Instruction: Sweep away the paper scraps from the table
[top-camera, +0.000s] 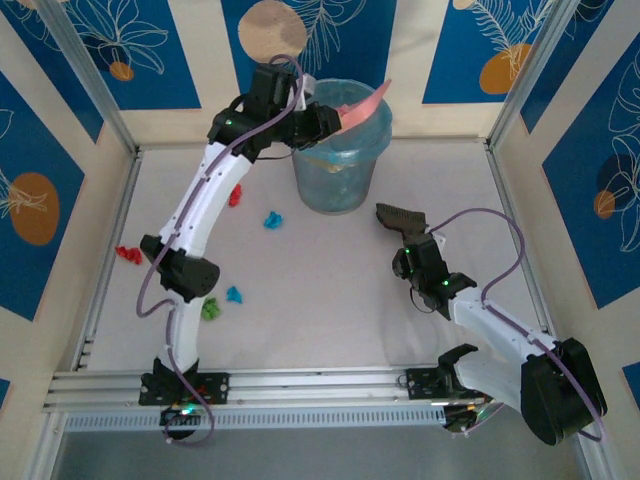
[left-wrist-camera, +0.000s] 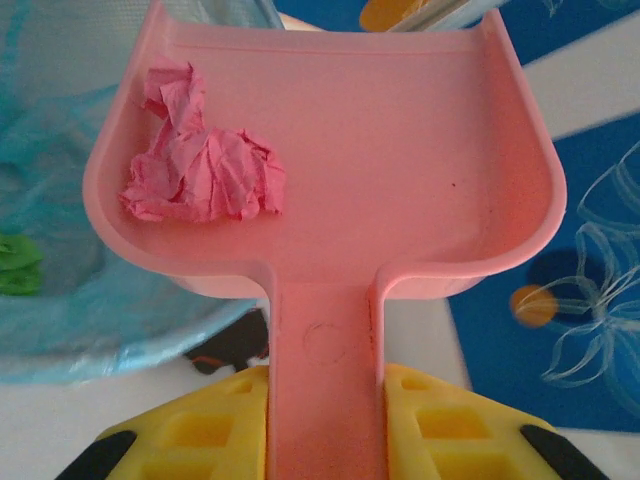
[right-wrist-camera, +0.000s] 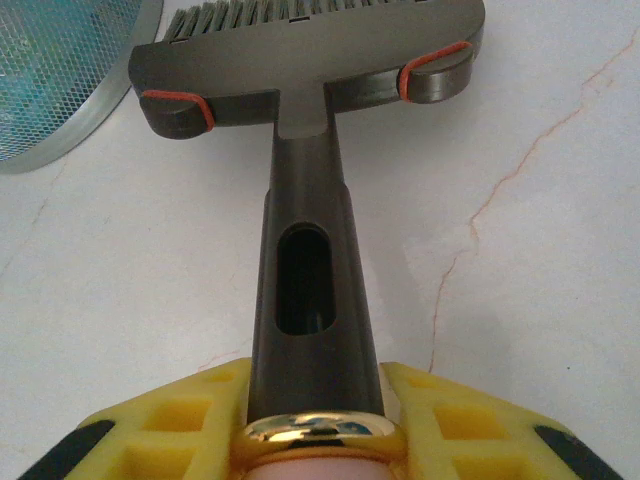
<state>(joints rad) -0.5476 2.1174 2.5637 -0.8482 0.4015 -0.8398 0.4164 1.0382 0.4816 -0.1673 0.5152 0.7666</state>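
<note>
partly done: left end effector (left-wrist-camera: 325, 420) grips dustpan (left-wrist-camera: 400, 150) with a pink wad (left-wrist-camera: 200, 165) over the bin (top-camera: 340, 165); right end effector (right-wrist-camera: 320, 420) grips brush (right-wrist-camera: 305, 60); paper scraps (top-camera: 272, 219) lie unswept on desk (top-camera: 330, 300).

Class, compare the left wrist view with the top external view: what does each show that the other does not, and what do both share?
Left wrist view: a crumpled pink paper wad lying inside the dustpan. Top external view: loose paper scraps on the table, and the right end effector holding a brush. Both: the left end effector holding the dustpan by its handle, raised over the blue bin.
</note>
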